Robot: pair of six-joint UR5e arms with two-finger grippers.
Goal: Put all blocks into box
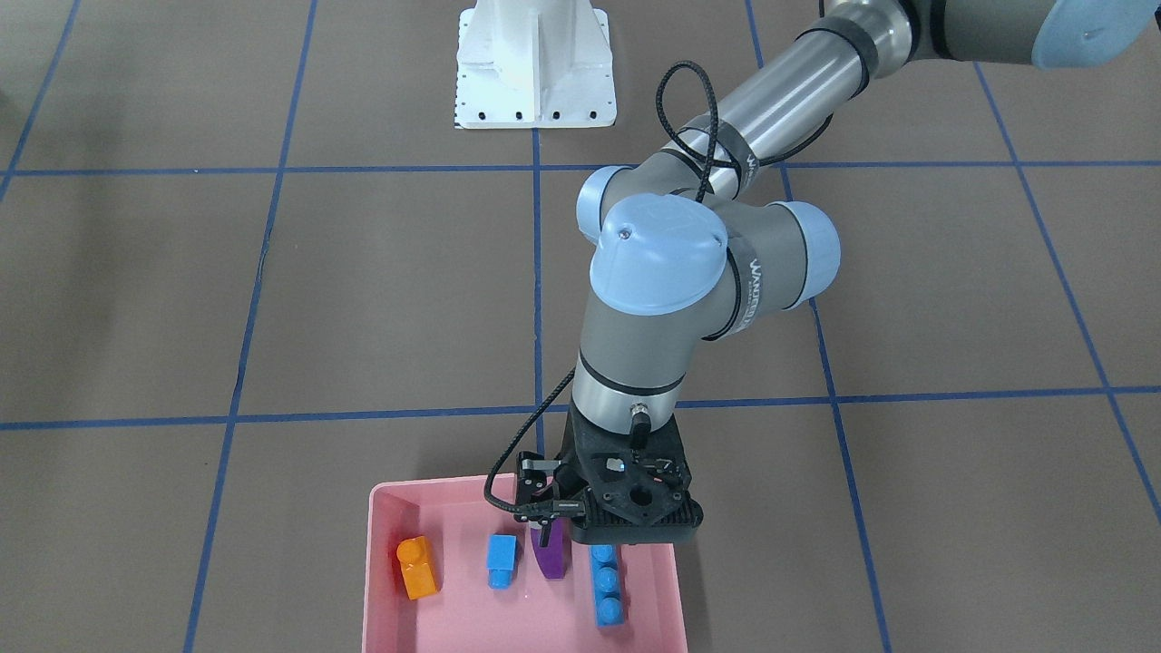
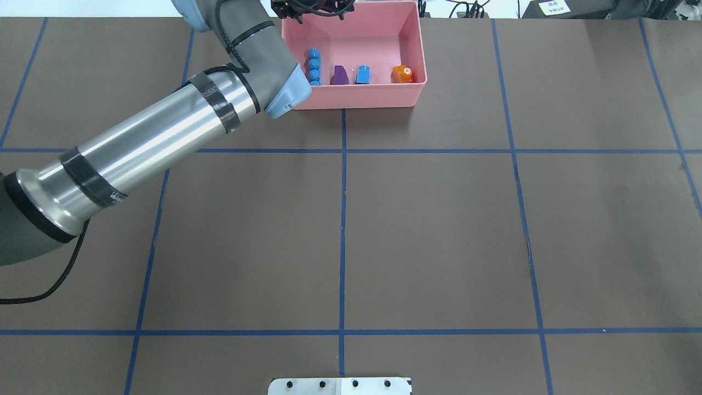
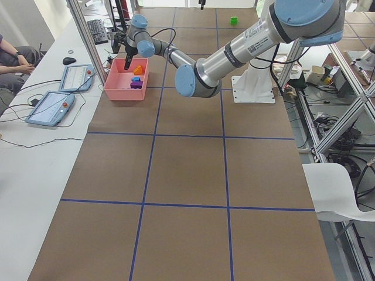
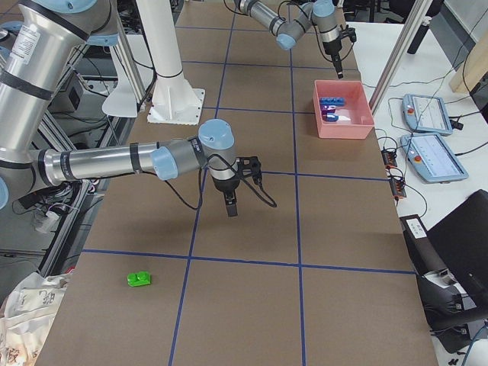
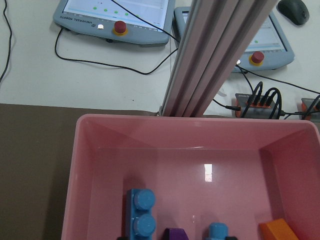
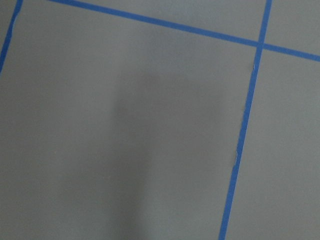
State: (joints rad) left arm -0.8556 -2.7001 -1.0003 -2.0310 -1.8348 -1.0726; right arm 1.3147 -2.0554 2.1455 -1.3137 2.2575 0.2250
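The left gripper hangs over the box, fingers pointing down. The fingers are apart. The front-facing view shows the whole hand, and the overhead view cuts the hand at its upper edge.

Directly under the fingertips stands the purple block on the box floor. Whether the tips touch it is not clear. Just beside it, partly under the gripper body, lies the long blue block. On the other side of the purple one is the small blue block, and farthest from the hand in this row is the orange block. The left wrist camera catches only the tops of these four at its lower edge. Beyond the box's far wall it shows a metal post and teach pendants, which the front-facing view does not show.

The right gripper appears only in the exterior right view and at the top edge of the left one, low over the table and well apart from the box; its state I cannot tell. Its wrist camera sees just brown surface with blue tape lines.

The green block shows only in the side views. It lies on the table beyond the right gripper, well apart from the box.
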